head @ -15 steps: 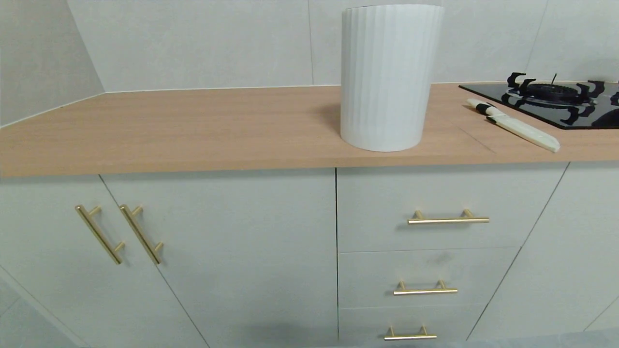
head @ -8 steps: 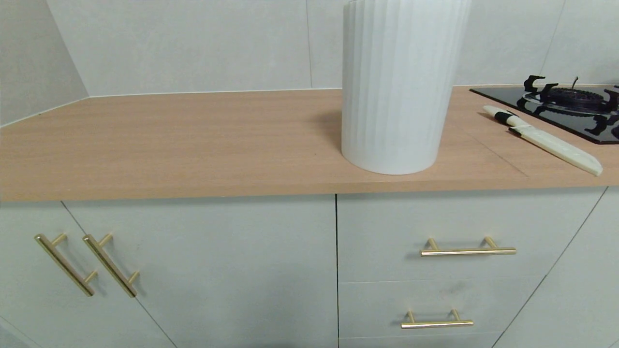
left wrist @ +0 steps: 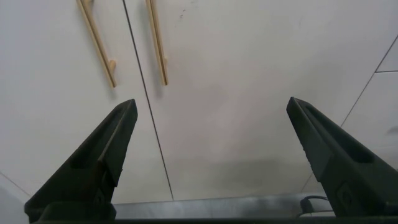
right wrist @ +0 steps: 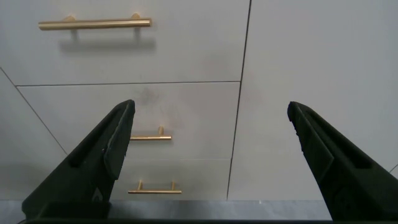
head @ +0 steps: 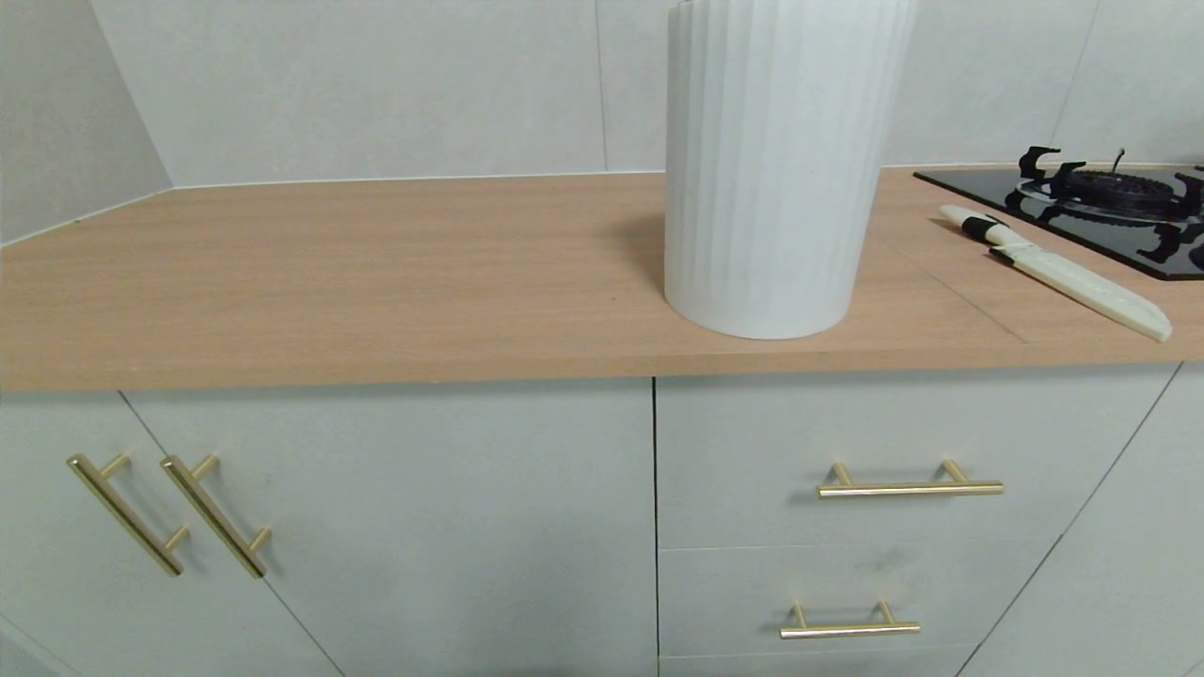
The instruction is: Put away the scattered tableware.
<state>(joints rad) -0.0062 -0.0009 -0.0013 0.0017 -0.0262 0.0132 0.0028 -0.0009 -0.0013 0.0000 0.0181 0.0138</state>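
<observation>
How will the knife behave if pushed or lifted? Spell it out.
The knife looks rigid, so it should lift without sagging. It lies flat on the smooth counter, so a push would likely slide or spin it. Its tip sits near the front edge, so it might slip off.

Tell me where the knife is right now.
In the head view the knife lies on the countertop at the right, between the white ribbed container and the black stove.

We're in a kitchen: wooden countertop [head: 376,273] spanning nine to three o'clock, gas hob [head: 1110,212] at two, tiled wall [head: 376,85] at twelve, pale cabinets [head: 423,508] with brass handles [head: 908,488] at six.
</observation>
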